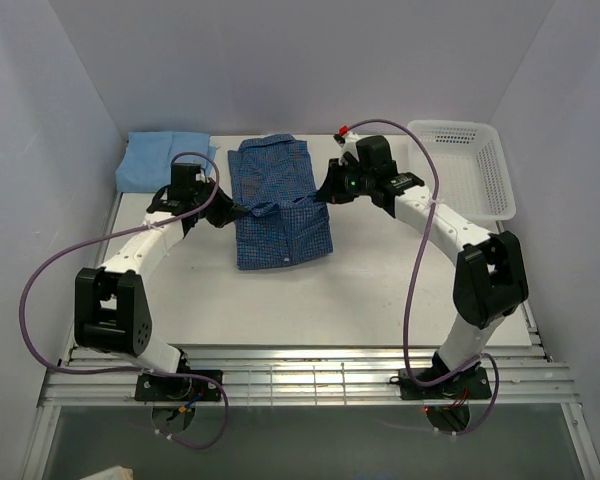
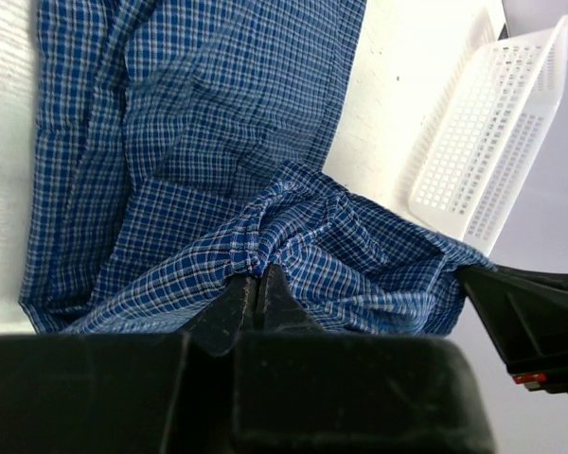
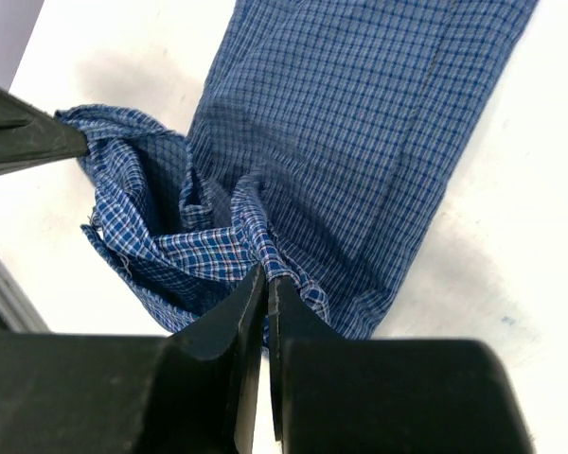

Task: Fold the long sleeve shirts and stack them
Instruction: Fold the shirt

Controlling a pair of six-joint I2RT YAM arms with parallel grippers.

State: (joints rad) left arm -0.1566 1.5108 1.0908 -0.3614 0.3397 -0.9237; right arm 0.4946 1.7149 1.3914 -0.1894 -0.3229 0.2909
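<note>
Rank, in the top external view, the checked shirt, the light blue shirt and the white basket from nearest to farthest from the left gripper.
1. Checked shirt: pinched in the left gripper, mid-table.
2. Light blue shirt: back left corner.
3. White basket: back right, farthest.

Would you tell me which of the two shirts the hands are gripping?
The dark blue checked shirt in the middle: left hand and right hand both pinch its bunched cloth. The plain light blue shirt lies apart, far left.
</note>
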